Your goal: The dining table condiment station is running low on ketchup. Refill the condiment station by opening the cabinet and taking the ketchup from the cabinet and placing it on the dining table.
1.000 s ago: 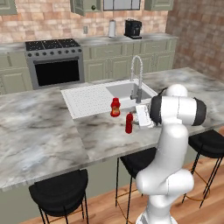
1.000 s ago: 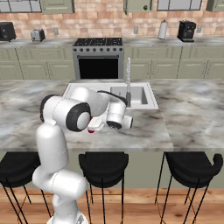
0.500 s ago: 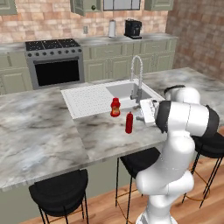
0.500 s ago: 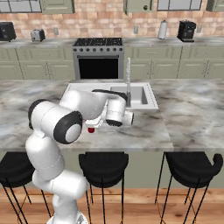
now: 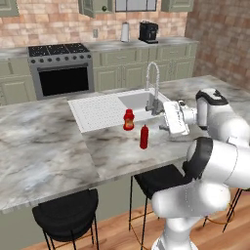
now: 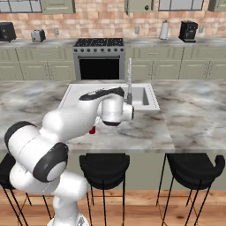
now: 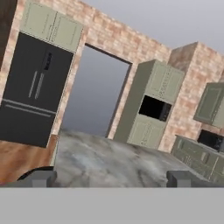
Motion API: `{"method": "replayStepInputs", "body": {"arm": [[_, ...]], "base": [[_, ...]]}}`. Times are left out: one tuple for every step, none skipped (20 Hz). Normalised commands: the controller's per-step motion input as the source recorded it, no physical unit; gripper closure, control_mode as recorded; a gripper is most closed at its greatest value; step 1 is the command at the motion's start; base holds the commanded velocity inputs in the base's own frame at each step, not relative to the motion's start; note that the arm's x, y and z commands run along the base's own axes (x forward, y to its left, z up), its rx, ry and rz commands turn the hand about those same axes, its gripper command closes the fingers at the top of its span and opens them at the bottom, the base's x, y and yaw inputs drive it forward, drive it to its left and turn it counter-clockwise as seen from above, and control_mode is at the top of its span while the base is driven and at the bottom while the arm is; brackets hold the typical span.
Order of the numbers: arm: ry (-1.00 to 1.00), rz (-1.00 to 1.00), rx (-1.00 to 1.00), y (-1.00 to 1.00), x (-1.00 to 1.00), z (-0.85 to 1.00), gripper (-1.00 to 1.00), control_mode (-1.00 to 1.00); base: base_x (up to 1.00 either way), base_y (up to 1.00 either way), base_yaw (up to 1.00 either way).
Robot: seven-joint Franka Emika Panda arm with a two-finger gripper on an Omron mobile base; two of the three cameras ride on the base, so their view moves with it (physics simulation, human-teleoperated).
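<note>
Left base view: a marbled dining table (image 5: 44, 151) runs across the middle, with a white sink (image 5: 102, 110) and a chrome tap (image 5: 153, 83) set into it. 2 red bottles stand on the stone just in front of the sink. The slimmer one, at 5 o'clock from the other, reads as the ketchup (image 5: 144, 136); the squat bottle (image 5: 128, 119) beside it is stouter with a yellowish band. At this size the labels cannot be read, so which is the ketchup is a best guess. The white arm rises at lower right, and its gripper (image 5: 172, 118) hangs at 3 o'clock from the ketchup, near but apart from it. A sage-green cabinet (image 5: 93, 6) on the back wall, at 12 o'clock, has its door swung ajar.

Right base view: the arm's bulk hides most of the bottles; a sliver of red shows under its forearm. 3 black stools (image 6: 104, 165) line the table's near edge.

Hand view: 2 dark fingertips (image 7: 43, 178) sit far apart at the bottom, with nothing between them. Beyond lie bare marble, a black fridge (image 7: 33, 89) and a doorway.

Progress: the cabinet is open and the ketchup stands upright on the table, released. The task looks essentially complete.
</note>
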Motion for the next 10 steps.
{"method": "replayStepInputs", "body": {"arm": [[-0.13,-0.05,-0.05,0.14,-0.9,0.62,-1.0,-1.0],[-0.15,-0.08,-0.05,0.16,-1.0,0.59,-1.0,-1.0],[-0.13,-0.1,-0.03,0.19,-1.0,0.56,-1.0,-1.0],[-0.09,-0.13,-0.03,0.31,-1.0,0.52,-1.0,-1.0],[-0.07,-0.15,-0.02,0.39,-1.0,0.44,-1.0,-1.0],[-0.04,-0.15,-0.01,0.43,-1.0,0.39,-1.0,-1.0],[-0.02,-0.17,-0.03,0.47,-1.0,0.4,-1.0,-1.0],[-0.02,-0.19,-0.04,0.49,-1.0,0.39,-1.0,-1.0],[-0.01,-0.19,-0.05,0.5,-1.0,0.36,-1.0,-1.0],[0.0,-0.2,-0.05,0.45,-0.99,0.34,-1.0,-1.0]], "base": [[0.0,0.0,0.0],[0.0,0.0,0.0],[0.0,0.0,0.0],[0.0,0.0,0.0],[0.0,0.0,0.0],[0.0,0.0,0.0],[0.0,0.0,0.0],[0.0,0.0,0.0],[0.0,0.0,0.0],[0.0,0.0,0.0]]}}
